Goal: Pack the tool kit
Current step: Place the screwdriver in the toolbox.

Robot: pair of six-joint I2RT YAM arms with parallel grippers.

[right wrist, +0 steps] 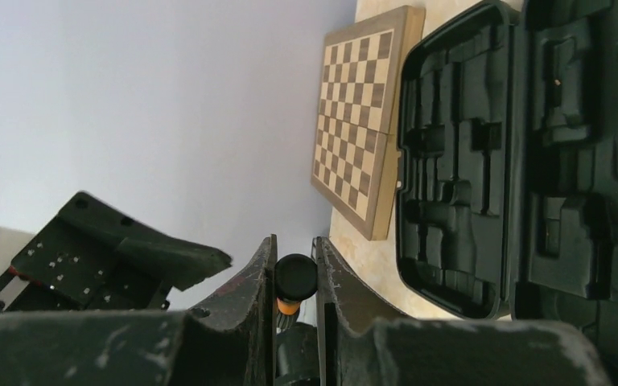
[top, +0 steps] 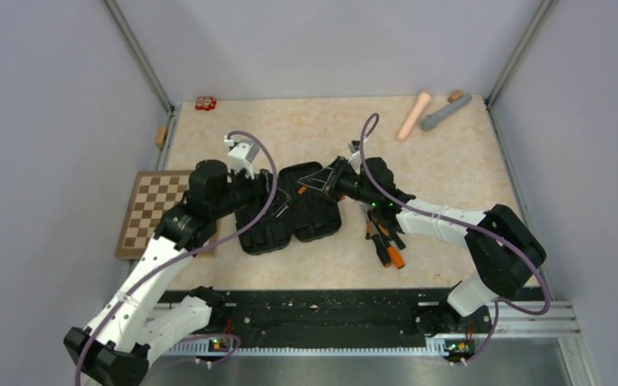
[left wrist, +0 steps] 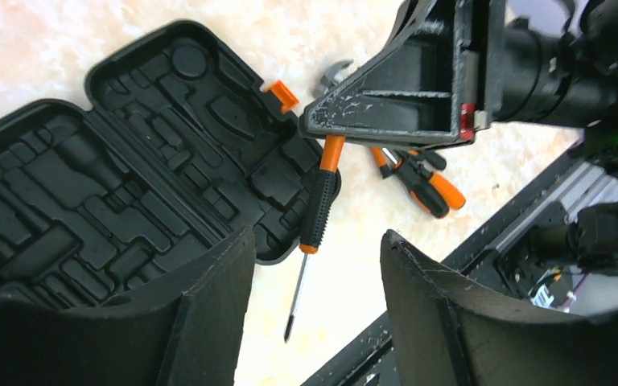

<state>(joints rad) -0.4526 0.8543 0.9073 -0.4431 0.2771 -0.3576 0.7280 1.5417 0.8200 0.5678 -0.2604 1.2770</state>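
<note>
The black tool kit case [top: 290,215] lies open in the middle of the table, its moulded slots empty; it also shows in the left wrist view [left wrist: 129,177] with its orange latch [left wrist: 280,95]. My right gripper [right wrist: 294,245] is shut on an orange-and-black screwdriver [right wrist: 296,275]. The left wrist view shows this screwdriver [left wrist: 319,205] hanging tip down over the case's near edge, under the right gripper [left wrist: 386,100]. My left gripper [left wrist: 314,273] is open and empty above the case's edge. Loose pliers and screwdrivers [top: 384,240] lie right of the case.
A brown chessboard [top: 151,211] lies at the table's left edge. Pink [top: 413,116] and grey [top: 444,112] cylinders lie at the back right. A small red object [top: 205,103] sits at the back left. The black rail [top: 322,310] runs along the front.
</note>
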